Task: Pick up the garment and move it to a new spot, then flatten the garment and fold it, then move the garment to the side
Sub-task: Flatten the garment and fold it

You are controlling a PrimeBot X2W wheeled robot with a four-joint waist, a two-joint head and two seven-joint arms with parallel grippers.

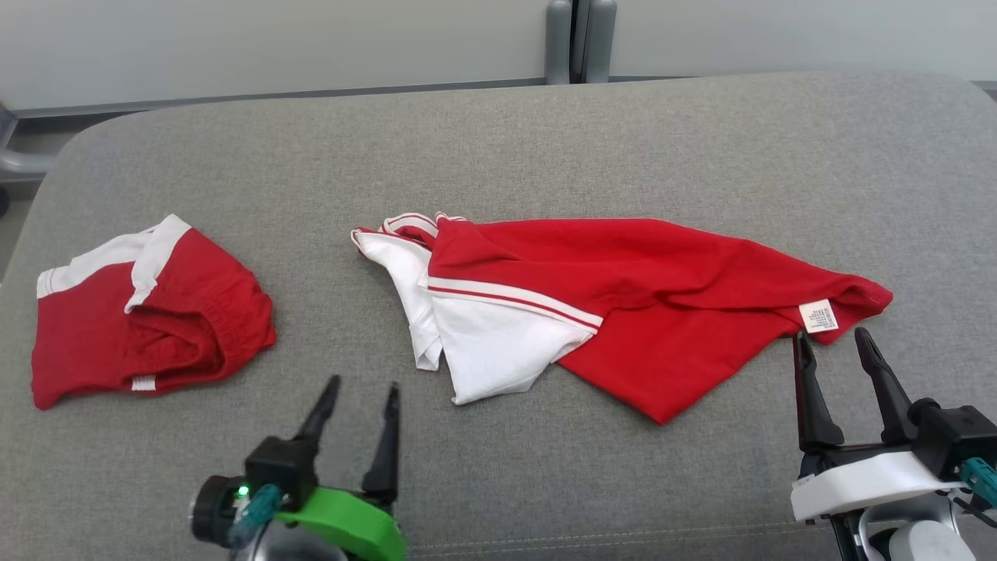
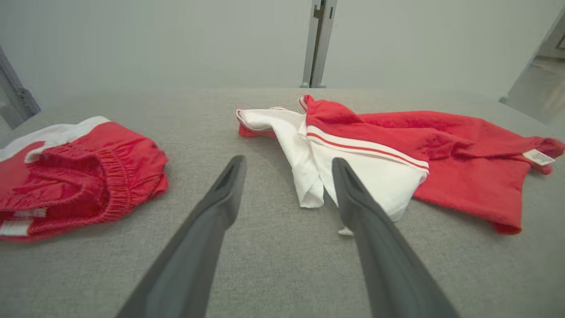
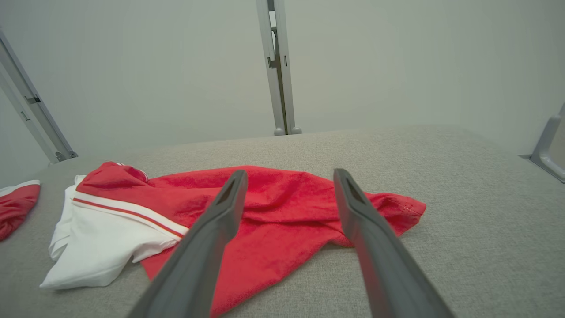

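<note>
Nothing looks done yet: the shirt lies crumpled on the cushion, seemingly not yet picked up. The left gripper and right gripper hover wide open and empty. Moving, flattening and folding are all left.

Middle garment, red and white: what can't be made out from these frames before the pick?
- Label print: too small to read, head view.
- Garment layout (sleeves, neckline): buried under its own folds, all views.
- Its near hem: partly behind the fingers of the right pincer, right wrist view.
- Second red garment: cut off by the left edge, left wrist view.
</note>
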